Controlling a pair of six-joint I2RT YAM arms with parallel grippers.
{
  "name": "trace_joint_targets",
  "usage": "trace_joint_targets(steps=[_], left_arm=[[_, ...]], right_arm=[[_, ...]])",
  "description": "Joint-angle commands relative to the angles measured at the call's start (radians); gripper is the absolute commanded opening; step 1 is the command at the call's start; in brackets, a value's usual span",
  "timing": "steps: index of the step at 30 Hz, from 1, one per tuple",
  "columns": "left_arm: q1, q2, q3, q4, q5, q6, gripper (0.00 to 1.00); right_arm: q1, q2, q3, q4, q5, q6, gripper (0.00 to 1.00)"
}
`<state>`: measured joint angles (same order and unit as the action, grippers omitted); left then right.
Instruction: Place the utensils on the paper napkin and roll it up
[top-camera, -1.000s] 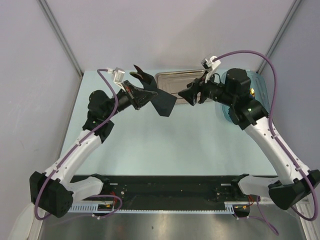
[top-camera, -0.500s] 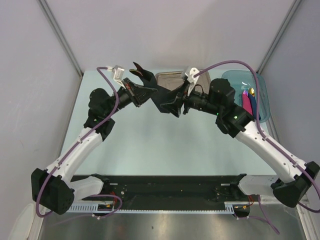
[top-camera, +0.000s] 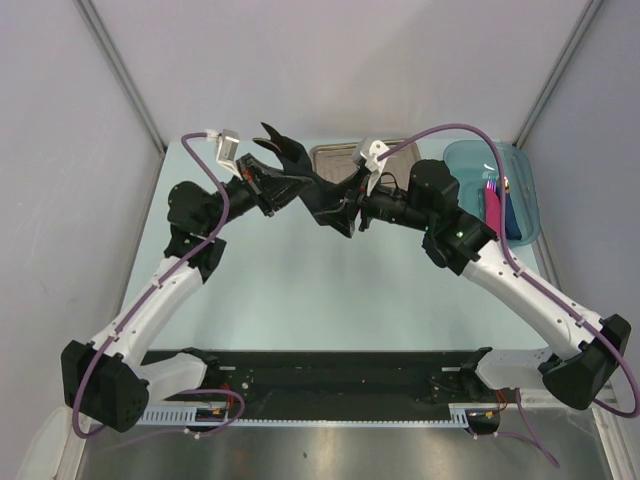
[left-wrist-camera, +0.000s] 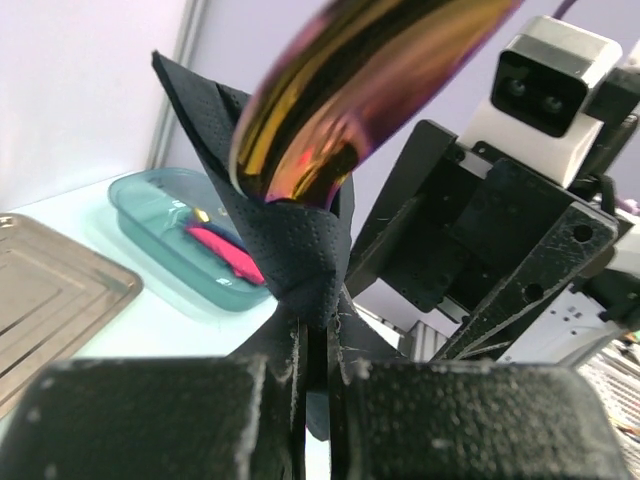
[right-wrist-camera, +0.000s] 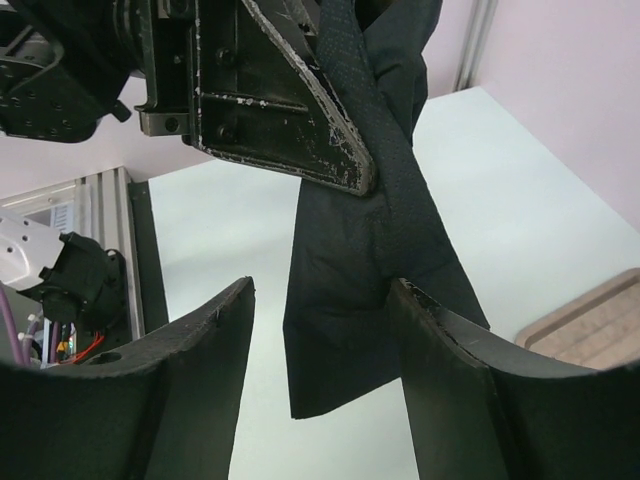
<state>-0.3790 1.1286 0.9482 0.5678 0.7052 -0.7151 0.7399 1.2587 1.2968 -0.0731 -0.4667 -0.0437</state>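
My left gripper (top-camera: 292, 190) (left-wrist-camera: 318, 340) is shut on the black paper napkin (top-camera: 322, 205) (left-wrist-camera: 290, 250) and holds it raised above the table. The napkin is bunched around a utensil whose shiny orange-gold end (left-wrist-camera: 340, 100) sticks out close to the left wrist camera. My right gripper (top-camera: 345, 208) (right-wrist-camera: 320, 290) is open. Its fingers stand on either side of the napkin's hanging lower flap (right-wrist-camera: 350, 320), and the right finger (right-wrist-camera: 450, 370) touches it.
A steel tray (top-camera: 335, 155) (left-wrist-camera: 50, 290) (right-wrist-camera: 590, 320) lies at the back middle of the table. A teal bin (top-camera: 520, 170) (left-wrist-camera: 160, 195) at the back right holds a pink roll (top-camera: 494, 205) (left-wrist-camera: 225, 250) and a dark blue roll.
My right gripper has swung left from beside the tray to the hanging napkin and now straddles it. My left gripper has risen slightly, still holding the napkin.
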Motion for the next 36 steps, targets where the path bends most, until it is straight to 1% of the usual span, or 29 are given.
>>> trace_joint_targets(steps=[1, 6, 17, 21, 22, 25, 28, 35, 36], left_arm=[[-0.008, -0.015, 0.014, 0.207, 0.111, -0.112, 0.0], [-0.008, 0.006, 0.02, 0.273, 0.157, -0.156, 0.0], [-0.009, 0.028, 0.021, 0.308, 0.194, -0.184, 0.0], [-0.009, 0.031, 0.027, 0.314, 0.194, -0.185, 0.0], [-0.009, 0.033, 0.027, 0.316, 0.191, -0.185, 0.0], [-0.009, 0.036, 0.026, 0.319, 0.183, -0.184, 0.0], [-0.009, 0.04, 0.027, 0.331, 0.175, -0.187, 0.0], [-0.009, 0.056, 0.024, 0.371, 0.175, -0.205, 0.0], [-0.009, 0.057, 0.021, 0.374, 0.178, -0.205, 0.0]], right_arm=[[0.018, -0.002, 0.015, 0.022, -0.046, -0.01, 0.62], [0.019, 0.002, 0.019, 0.019, -0.072, -0.008, 0.61], [0.019, 0.011, 0.024, 0.032, -0.073, 0.021, 0.62], [0.024, 0.018, 0.022, 0.035, -0.11, 0.033, 0.55], [0.03, 0.018, 0.022, 0.035, -0.116, 0.037, 0.49], [0.039, 0.021, 0.022, 0.038, -0.142, 0.039, 0.42], [0.049, 0.025, 0.022, 0.042, -0.162, 0.06, 0.4], [0.046, 0.051, 0.036, 0.058, -0.184, 0.123, 0.41], [0.044, 0.056, 0.039, 0.058, -0.188, 0.128, 0.38]])
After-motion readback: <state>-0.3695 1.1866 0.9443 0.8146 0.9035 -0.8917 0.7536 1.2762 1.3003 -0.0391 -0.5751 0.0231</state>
